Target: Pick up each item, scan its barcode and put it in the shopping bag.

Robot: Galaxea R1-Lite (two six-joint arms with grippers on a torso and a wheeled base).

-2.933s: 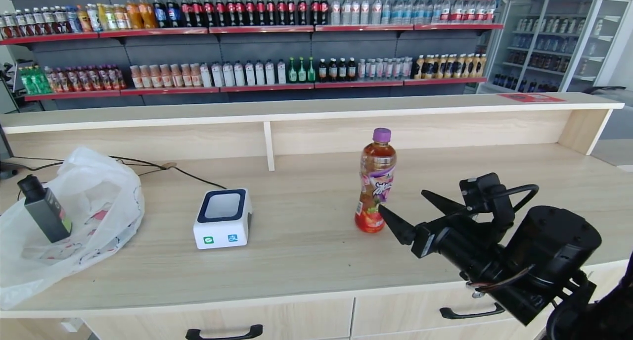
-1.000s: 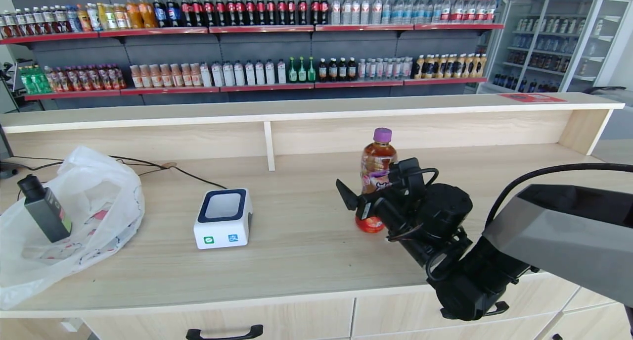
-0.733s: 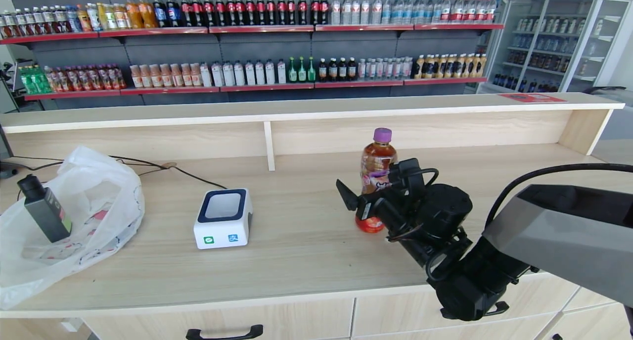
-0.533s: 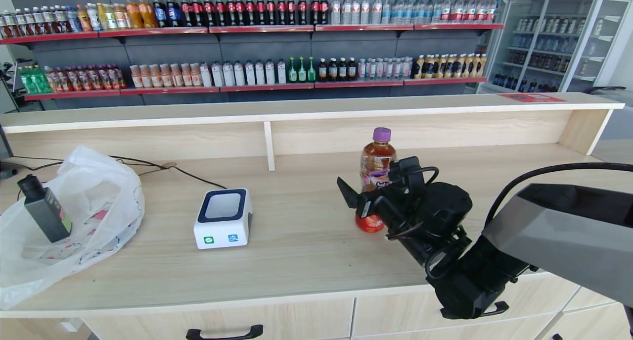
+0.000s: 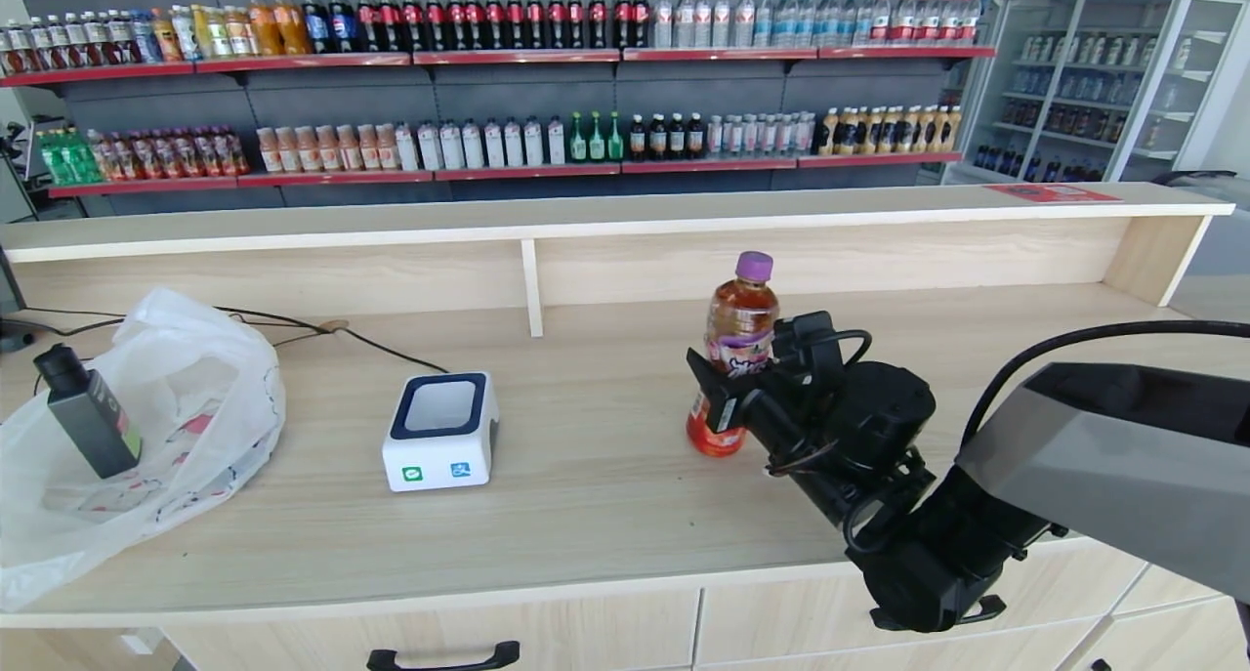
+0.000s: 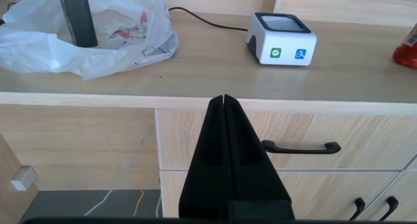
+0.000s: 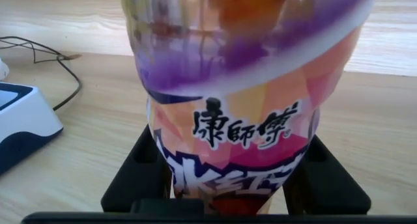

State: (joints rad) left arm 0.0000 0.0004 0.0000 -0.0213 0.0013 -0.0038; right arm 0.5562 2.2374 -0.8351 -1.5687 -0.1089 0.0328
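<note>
Since half a second ago the bottle [image 5: 742, 324] has shifted toward 9 o'clock and now leans, its base swung that way while its purple top stays put. My right claw [image 5: 728, 383] is clamped narrow around its labelled waist, one finger on each side. I cannot tell whether its base touches the counter [image 5: 586, 515]. My left claw [image 6: 223, 110] hangs with its fingers pressed together below the counter's front edge, facing the drawers [image 6: 300, 146]. At 9 o'clock from the bottle sits the scanner [image 5: 441, 432]. Farther the same way lies the bag [image 5: 195, 388], with a dark bottle [image 5: 88, 417] upright in it. Drink shelves [image 5: 518, 58] line the wall at 12 o'clock, and a glass-doored fridge [image 5: 1084, 85] stands at 2 o'clock.
</note>
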